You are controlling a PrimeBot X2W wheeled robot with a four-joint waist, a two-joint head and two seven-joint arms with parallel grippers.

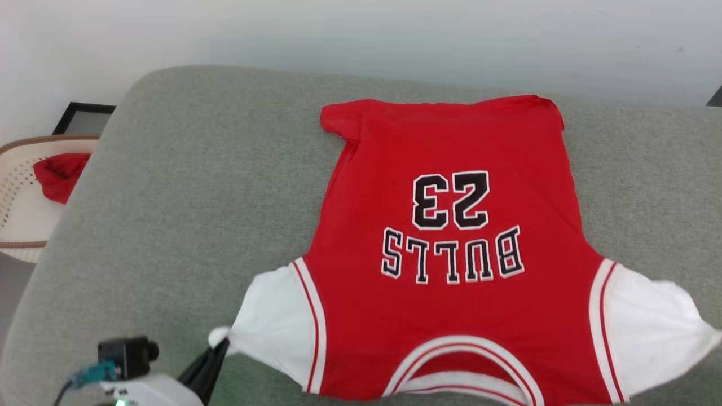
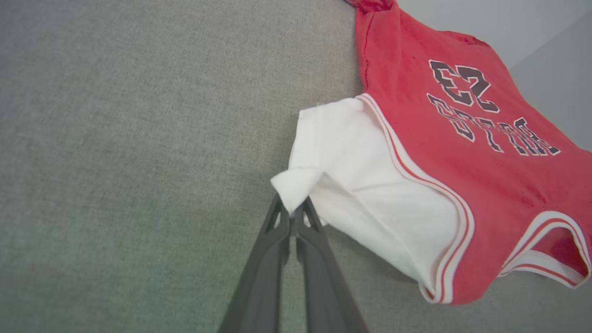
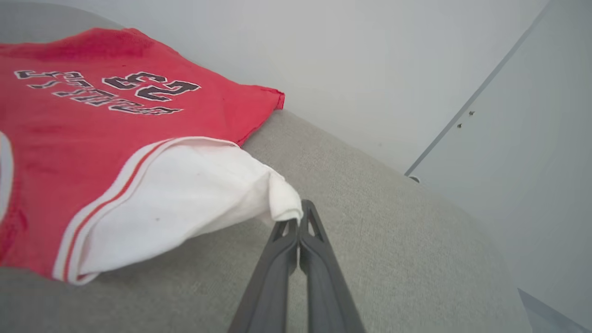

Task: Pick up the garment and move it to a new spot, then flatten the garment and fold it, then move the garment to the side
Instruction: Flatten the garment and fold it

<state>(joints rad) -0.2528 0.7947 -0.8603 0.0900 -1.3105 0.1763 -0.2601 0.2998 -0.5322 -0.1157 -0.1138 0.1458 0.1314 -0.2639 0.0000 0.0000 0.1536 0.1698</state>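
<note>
My left claw (image 2: pixel 292 217) pinches one white sleeve tip (image 2: pixel 296 182), and my right claw (image 3: pixel 298 222) pinches the other (image 3: pixel 282 203). The garment (image 1: pixel 445 316) lies spread on the grey cushion (image 1: pixel 197 197), its hem near the far edge by the wall (image 1: pixel 395 39). There is lots of bare cushion on my left. Past that edge sits a basket (image 1: pixel 17 208) holding a red cloth (image 1: pixel 59 175).

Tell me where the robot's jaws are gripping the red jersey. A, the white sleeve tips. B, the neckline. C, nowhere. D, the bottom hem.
A: on the jersey, the left gripper pinches the left sleeve tip and the right gripper the right sleeve tip, jaws shut.
</note>
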